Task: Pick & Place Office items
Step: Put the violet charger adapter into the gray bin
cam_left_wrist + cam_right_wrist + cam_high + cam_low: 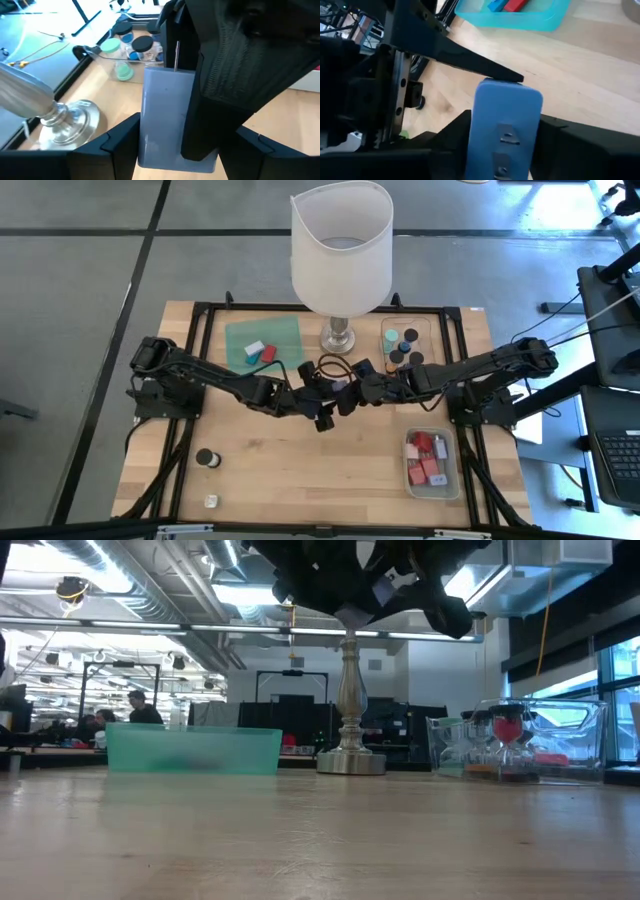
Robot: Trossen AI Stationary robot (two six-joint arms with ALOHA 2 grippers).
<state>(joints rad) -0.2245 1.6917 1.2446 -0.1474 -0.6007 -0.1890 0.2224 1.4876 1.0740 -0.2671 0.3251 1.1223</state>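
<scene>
Right hand (502, 150) around half-hidden lavender block (506, 125)

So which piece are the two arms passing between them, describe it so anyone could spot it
Find the white-shaded lamp at the table's far edge. Just in front of its metal base, both arms meet above the wood. Between their fingers is a flat lavender-blue block, the only piece off the table.

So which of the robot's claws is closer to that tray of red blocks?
The right gripper. It hangs over mid-table beside the left gripper, both meeting at a lavender block; the red-block tray sits at the near right, on the right gripper's side.
</scene>
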